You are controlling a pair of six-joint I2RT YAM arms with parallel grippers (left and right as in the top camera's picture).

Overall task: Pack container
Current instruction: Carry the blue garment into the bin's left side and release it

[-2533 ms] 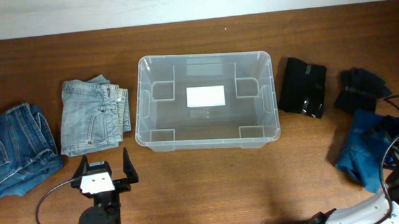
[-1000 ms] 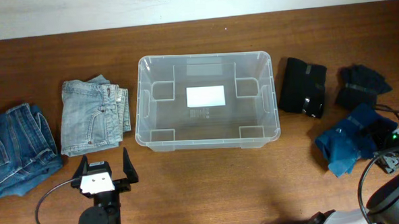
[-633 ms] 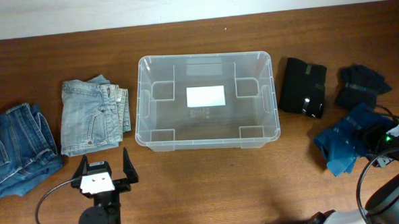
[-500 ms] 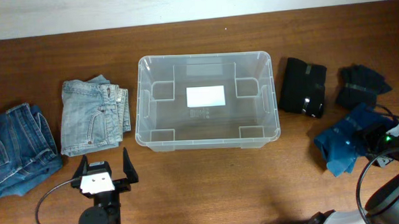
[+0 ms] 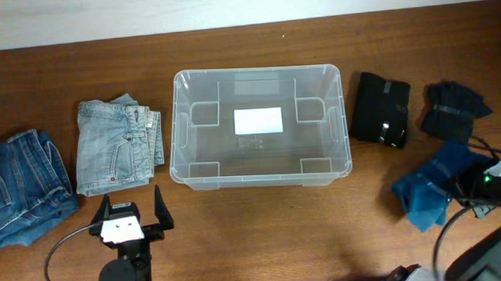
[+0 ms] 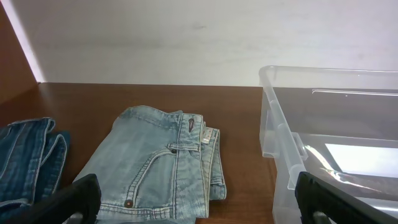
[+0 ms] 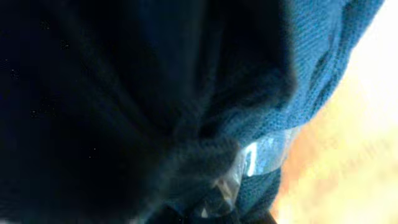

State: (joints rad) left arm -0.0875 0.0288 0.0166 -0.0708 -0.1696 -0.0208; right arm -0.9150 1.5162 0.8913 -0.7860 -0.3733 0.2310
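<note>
The container sits in the middle of the brown table, open side up, with a white label on its bottom. Nothing is inside it. At its 9 o'clock lie folded light jeans, just beside it, and further that way lie dark jeans. At its 3 o'clock is a folded black cloth, with a dark navy cloth past that.

The left gripper hangs at the container's 7 o'clock, fingers spread wide, holding nothing. The right gripper is at 4 o'clock, pinching a bunched blue cloth. That cloth fills the blurry right wrist view.
</note>
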